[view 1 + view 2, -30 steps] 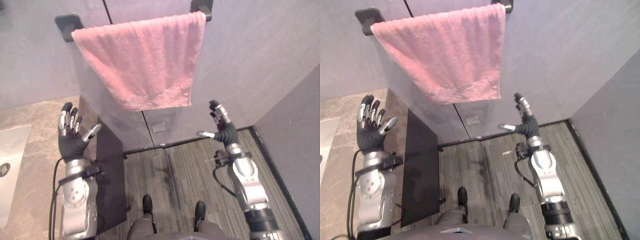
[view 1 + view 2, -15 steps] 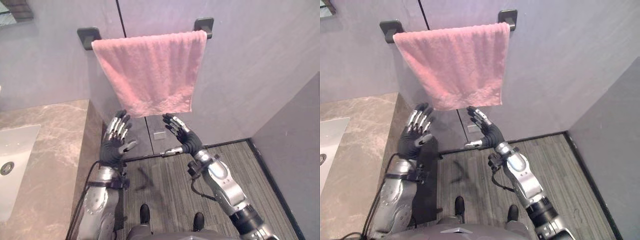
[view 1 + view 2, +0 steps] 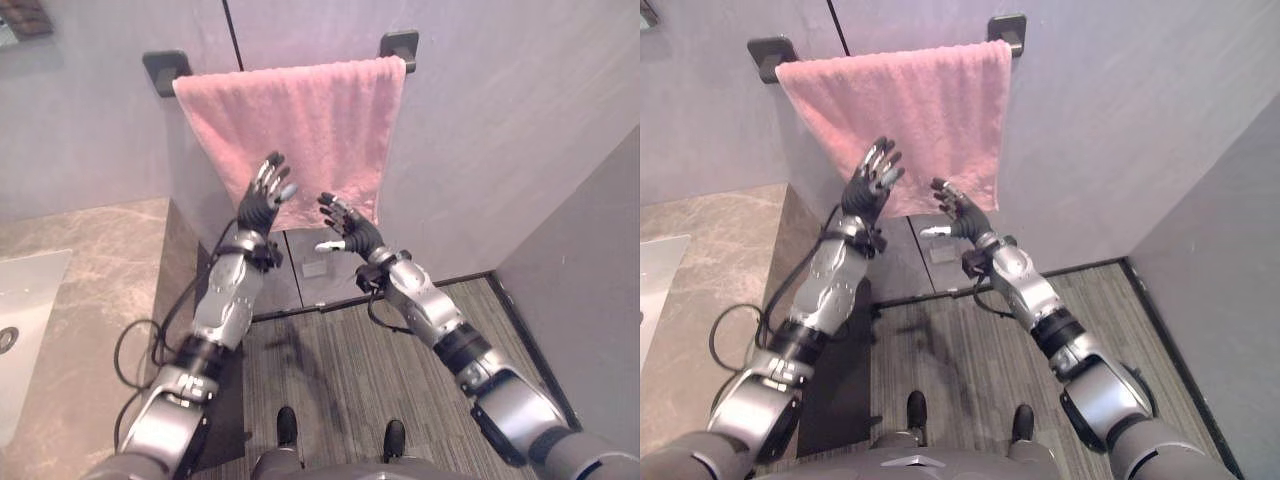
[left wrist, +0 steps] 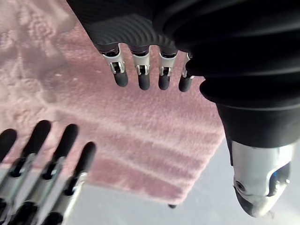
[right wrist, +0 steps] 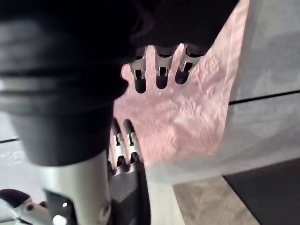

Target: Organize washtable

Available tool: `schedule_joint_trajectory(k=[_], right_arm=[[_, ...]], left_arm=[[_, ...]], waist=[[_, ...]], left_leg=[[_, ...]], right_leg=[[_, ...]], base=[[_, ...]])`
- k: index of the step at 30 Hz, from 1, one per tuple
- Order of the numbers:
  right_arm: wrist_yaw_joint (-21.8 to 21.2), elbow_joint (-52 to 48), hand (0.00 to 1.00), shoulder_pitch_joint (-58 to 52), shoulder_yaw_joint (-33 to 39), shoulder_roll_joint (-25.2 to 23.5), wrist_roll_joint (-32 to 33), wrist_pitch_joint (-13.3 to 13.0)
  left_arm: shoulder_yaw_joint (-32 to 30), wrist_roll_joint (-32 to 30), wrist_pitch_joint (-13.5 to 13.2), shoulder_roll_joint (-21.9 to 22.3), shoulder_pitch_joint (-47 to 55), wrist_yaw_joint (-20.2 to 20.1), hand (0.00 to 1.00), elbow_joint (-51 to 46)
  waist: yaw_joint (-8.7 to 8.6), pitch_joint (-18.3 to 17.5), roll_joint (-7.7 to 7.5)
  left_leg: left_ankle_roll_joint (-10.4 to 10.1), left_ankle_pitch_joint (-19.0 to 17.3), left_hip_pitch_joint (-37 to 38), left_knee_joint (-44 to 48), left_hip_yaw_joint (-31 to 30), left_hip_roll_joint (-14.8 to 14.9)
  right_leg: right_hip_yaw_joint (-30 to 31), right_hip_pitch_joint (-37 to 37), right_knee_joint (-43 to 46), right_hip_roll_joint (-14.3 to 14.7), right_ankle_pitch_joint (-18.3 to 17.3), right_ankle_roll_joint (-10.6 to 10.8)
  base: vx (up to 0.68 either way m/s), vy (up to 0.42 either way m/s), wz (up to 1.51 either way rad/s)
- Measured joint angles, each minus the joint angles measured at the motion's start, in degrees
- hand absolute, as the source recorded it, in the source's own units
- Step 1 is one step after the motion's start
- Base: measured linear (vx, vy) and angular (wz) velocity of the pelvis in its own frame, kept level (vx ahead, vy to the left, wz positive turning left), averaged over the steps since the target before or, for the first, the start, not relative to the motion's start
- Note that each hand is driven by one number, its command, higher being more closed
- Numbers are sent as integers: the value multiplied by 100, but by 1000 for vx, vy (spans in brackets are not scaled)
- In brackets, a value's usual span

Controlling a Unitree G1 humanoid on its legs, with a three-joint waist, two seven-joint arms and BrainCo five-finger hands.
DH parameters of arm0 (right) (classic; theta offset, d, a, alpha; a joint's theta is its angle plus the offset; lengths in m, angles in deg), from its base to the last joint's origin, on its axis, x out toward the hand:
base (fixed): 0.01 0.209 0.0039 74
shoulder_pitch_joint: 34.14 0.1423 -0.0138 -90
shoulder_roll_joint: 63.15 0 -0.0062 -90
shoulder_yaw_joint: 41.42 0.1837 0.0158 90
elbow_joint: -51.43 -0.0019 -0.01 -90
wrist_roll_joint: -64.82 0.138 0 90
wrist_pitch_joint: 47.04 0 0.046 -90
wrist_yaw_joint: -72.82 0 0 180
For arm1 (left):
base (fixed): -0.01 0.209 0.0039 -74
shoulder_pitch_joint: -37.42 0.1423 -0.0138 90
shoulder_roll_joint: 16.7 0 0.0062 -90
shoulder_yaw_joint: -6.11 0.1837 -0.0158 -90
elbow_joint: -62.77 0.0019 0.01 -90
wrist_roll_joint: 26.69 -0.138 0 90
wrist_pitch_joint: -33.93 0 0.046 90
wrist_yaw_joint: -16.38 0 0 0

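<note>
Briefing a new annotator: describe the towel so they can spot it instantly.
Start at the grey wall beyond the marble counter. High on it, the pink towel hangs spread between two dark brackets. It is the only pink, fluffy thing among grey and brown surfaces; the left hand and right hand are open before its lower edge.

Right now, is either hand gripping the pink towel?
No, the left hand and the right hand are both in front of the pink towel with fingers straight and spread, none curled round the cloth.
</note>
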Motion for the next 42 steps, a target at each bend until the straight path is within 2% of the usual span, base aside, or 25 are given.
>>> schedule_joint_trajectory(k=[2, 5, 9, 13, 17, 21, 28, 33, 37, 42], right_arm=[[107, 427, 0, 405, 83, -108, 140, 59], [241, 1156, 0, 1141, 395, -391, 546, 84], [342, 1527, 0, 1718, 485, -611, 747, 88], [424, 1781, 0, 2084, 729, -623, 742, 92], [608, 2202, 0, 2516, 1470, -448, 725, 100], [746, 2202, 0, 2620, 2039, 172, 670, 102], [712, 2045, 0, 2244, 2391, 958, 222, 149], [740, 1874, 0, 1354, 2907, 1101, 4, 151], [748, 1486, 0, 526, 2956, 1103, -213, 155], [695, 807, 0, -543, 3174, 1077, -413, 146]], left_arm=[[103, 51, 3, -174, -509, 49, 0, 462], [129, 85, 32, -213, -1288, 89, 0, 1085], [173, 255, 75, -288, -1739, 150, 0, 1189], [145, 275, 75, -341, -1908, 199, 0, 1284], [-60, 276, 73, -376, -1913, 197, 0, 1271], [-291, 277, 73, -530, -1870, 175, 0, 1196], [-1006, 269, 63, -995, -859, 90, 0, 787], [-1445, 261, 83, -1014, -55, 76, 0, 894], [-1639, 237, 123, -899, 660, 36, 0, 882], [-1834, 146, 144, -449, 1830, -53, 0, 279]], waist=[[12, 123, -46], [26, 390, -86], [39, 499, -93], [73, 560, -96], [102, 666, -71], [105, 819, -44], [91, 858, -44], [56, 858, -44], [36, 860, -34], [28, 851, -15]], left_leg=[[-10, 39, -1, 0, 2, 9], [-11, 42, -44, 0, 8, 10], [-13, 84, -166, 2, 21, 8], [-18, 92, -213, 53, 15, 1], [-24, 100, -218, 31, -8, 0], [-23, 100, -323, 0, -85, 0], [-12, 117, -329, 49, -77, -4], [-12, 117, -285, 55, -47, -9], [-34, 72, -180, 1, -6, -2], [-34, 18, -171, 0, -1, -2]], right_leg=[[1, -5, 0, 7, 12, -9], [12, -41, 0, 7, 39, -15], [19, -163, 0, 7, 87, -16], [13, -204, 0, 5, 87, -15], [-11, -194, 0, 5, 86, -15], [-96, -239, 0, 7, 85, -17], [-103, -252, 0, 6, 81, -19], [-76, -227, 0, 3, 78, -24], [17, -171, -1, 5, 52, -51], [44, -178, -3, -5, 24, -53]], base=[[0, 0, 0], [-25, 10, 0], [0, 0, 0], [25, -8, 1], [-8, 1, 1], [-33, 12, 10], [23, -9, 1], [3, -1, -3], [-31, 11, -9], [-12, 8, -3]])
